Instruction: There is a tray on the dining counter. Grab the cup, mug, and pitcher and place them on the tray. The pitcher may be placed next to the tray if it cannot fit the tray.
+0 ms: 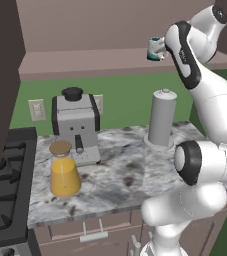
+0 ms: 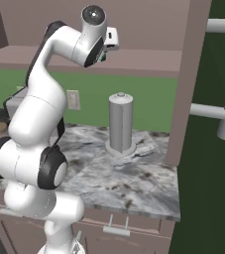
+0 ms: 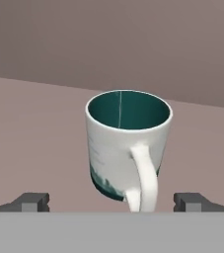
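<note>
Mug (image 3: 126, 148) upright on high ledge (image 3: 29, 128), handle at 6 o'clock. Fingers (image 3: 32, 201) released, straddling; advance level before closing.

no words, brands or numbers can be read anywhere. the mug (image 3: 126, 148) carries faint grey marks and a teal pattern low on its white side, too blurred to make out as lettering.
</note>
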